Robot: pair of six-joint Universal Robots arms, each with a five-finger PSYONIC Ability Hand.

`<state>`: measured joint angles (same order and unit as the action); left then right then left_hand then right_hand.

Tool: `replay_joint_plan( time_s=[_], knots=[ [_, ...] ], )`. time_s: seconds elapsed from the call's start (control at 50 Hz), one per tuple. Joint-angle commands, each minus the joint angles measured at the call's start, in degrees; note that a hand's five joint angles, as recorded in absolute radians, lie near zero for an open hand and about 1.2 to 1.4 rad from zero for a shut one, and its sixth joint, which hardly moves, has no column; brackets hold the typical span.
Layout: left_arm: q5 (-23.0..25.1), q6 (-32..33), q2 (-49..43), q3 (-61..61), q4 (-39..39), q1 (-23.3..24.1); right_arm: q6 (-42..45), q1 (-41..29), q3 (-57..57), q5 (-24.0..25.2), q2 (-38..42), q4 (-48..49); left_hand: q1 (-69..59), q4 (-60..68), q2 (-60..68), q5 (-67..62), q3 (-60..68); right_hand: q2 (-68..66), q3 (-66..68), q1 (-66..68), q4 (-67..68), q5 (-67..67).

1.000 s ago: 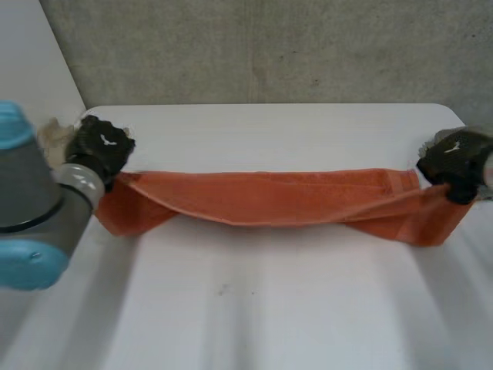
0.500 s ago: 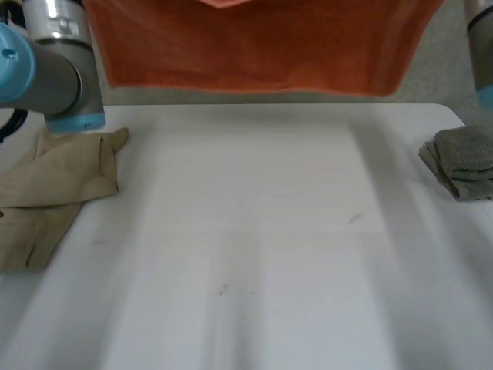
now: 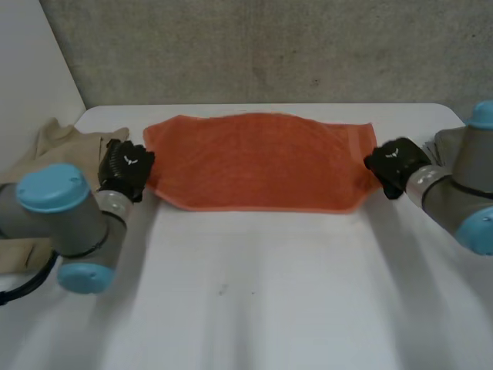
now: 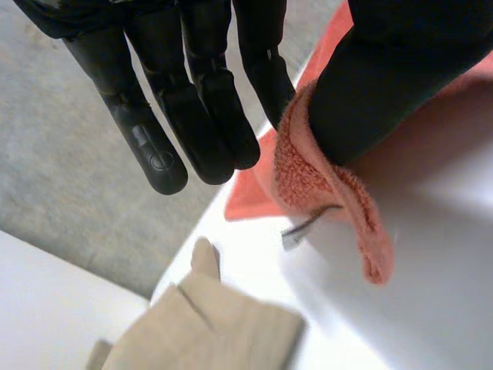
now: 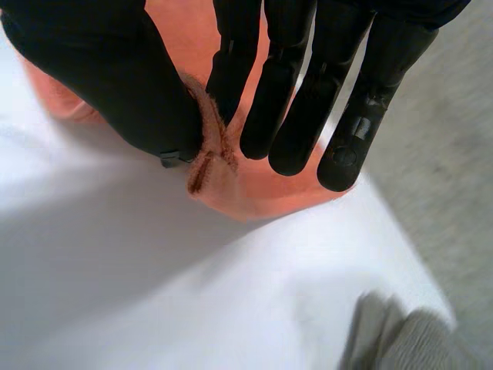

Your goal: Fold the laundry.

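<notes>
Orange towel held up, billowing over far middle of white table. Left hand pinches its left edge, thumb against straight fingers. Right hand pinches right edge likewise. Beige cloth beside left hand.

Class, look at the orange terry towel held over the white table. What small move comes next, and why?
Probably the hands move apart to pull the towel taut: the orange terry towel billows, both hands pinching its short edges.
</notes>
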<state>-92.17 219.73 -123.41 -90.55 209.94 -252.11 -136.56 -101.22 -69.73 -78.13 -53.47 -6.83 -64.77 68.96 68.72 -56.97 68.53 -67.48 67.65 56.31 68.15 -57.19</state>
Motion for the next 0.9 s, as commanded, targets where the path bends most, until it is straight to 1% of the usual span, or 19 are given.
replay_joint_plan(
  time_s=[0.02,0.04,0.06,0.1,0.12,0.16,0.22,0.26,0.3,0.36,0.4,0.44,0.5,0.52,0.6,0.62,0.72,0.84,0.9],
  knots=[
    [0.1,7.5,18.0,-12.4,-20.5,-1.8,11.4,6.9,-11.1,0.2,-12.5,-22.6,-15.2,11.0,11.3,-13.0,11.5,-12.5,12.4,23.7,11.8,-12.8],
    [0.2,8.5,20.2,-13.8,-23.3,-1.9,16.4,8.6,-14.4,-0.5,-15.8,-27.0,-15.2,11.0,11.3,-13.0,11.5,-12.5,12.4,23.7,11.8,-12.8],
    [0.5,10.5,24.4,-16.3,-29.0,-2.3,18.9,9.2,-15.8,-1.1,-17.4,-28.8,-15.2,11.0,11.3,-13.0,11.5,-12.5,12.4,23.7,11.8,-12.8],
    [0.8,12.3,28.0,-18.2,-34.1,-2.8,22.9,10.2,-17.8,-0.7,-21.3,-31.0,-15.2,11.0,11.3,-13.0,11.5,-12.5,12.4,23.7,11.8,-12.8],
    [1.5,14.0,31.5,-19.6,-38.2,-3.4,25.5,11.1,-18.9,-0.4,-25.2,-30.8,-15.2,11.0,11.3,-13.0,11.5,-12.5,12.4,23.7,11.8,-12.8],
    [2.3,14.5,32.6,-19.6,-38.5,-3.6,25.1,11.6,-18.8,-0.4,-28.3,-29.4,-15.2,11.0,11.3,-13.0,11.5,-12.5,12.4,23.7,11.8,-12.8],
    [3.3,14.4,32.6,-18.7,-36.5,-3.9,24.0,11.5,-17.5,-0.3,-27.9,-27.8,-15.2,11.0,11.3,-13.0,11.5,-12.5,12.4,23.7,11.8,-12.8],
    [3.6,14.2,31.8,-17.7,-33.7,-3.9,23.4,11.4,-16.7,-0.1,-25.9,-27.2,-15.2,11.0,11.3,-13.0,11.5,-12.5,12.4,23.7,11.8,-12.8],
    [3.6,14.2,29.6,-16.7,-30.8,-3.7,21.8,11.1,-14.8,0.3,-20.5,-25.7,-15.2,11.0,11.3,-13.0,11.5,-12.5,12.4,23.7,11.8,-12.8],
    [3.1,14.3,23.0,-13.7,-24.1,-2.2,18.6,8.6,-10.7,-0.1,-15.2,-21.6,-15.2,11.0,11.3,-13.0,11.5,-12.5,12.4,23.7,11.8,-12.8],
    [2.4,14.2,18.3,-9.9,-19.6,-0.3,17.2,6.4,-8.8,-0.4,-13.4,-19.6,-15.2,11.0,11.3,-13.0,11.5,-12.5,12.4,23.7,11.8,-12.8],
    [1.9,14.2,15.6,-7.3,-17.3,0.3,16.0,4.4,-6.1,-1.6,-11.1,-16.5,-15.2,11.0,11.3,-13.0,11.5,-12.5,12.4,23.7,11.8,-12.8],
    [0.7,13.7,9.4,-1.9,-13.6,1.4,15.6,3.9,-3.2,-3.3,-7.4,-14.0,-15.2,11.0,11.3,-13.0,11.5,-12.5,12.4,23.7,11.8,-12.8],
    [0.3,13.7,7.8,-0.4,-13.1,1.7,15.4,3.4,-1.2,-4.7,-5.2,-12.6,-15.2,11.0,11.3,-13.0,11.5,-12.5,12.4,23.7,11.8,-12.8],
    [-2.6,13.8,-0.3,7.2,-11.8,2.1,15.4,2.9,4.0,-6.7,-0.3,-9.2,-15.2,11.0,11.3,-13.0,11.5,-12.5,12.4,23.7,11.8,-12.8],
    [-4.3,13.8,-3.4,10.5,-11.8,2.1,15.4,2.8,5.2,-6.9,0.8,-8.5,-15.2,11.0,11.3,-13.0,11.5,-12.5,12.4,23.7,11.8,-12.8],
    [-8.8,14.4,-10.7,19.5,-11.6,2.5,15.5,2.5,13.2,-8.2,7.4,-6.1,-15.2,11.0,11.3,-13.0,11.5,-12.5,12.4,23.7,11.8,-12.8],
    [-9.3,14.2,-15.4,25.7,-11.3,2.6,15.9,1.4,22.9,-10.1,15.0,-5.8,-15.2,11.0,11.3,-13.0,11.5,-12.5,12.4,23.7,11.8,-12.8],
    [-8.4,13.7,-16.4,26.1,-10.3,3.1,15.6,1.2,26.1,-11.0,17.7,-6.0,-15.2,11.0,11.3,-13.0,11.5,-12.5,12.4,23.7,11.8,-12.8]
  ],
)
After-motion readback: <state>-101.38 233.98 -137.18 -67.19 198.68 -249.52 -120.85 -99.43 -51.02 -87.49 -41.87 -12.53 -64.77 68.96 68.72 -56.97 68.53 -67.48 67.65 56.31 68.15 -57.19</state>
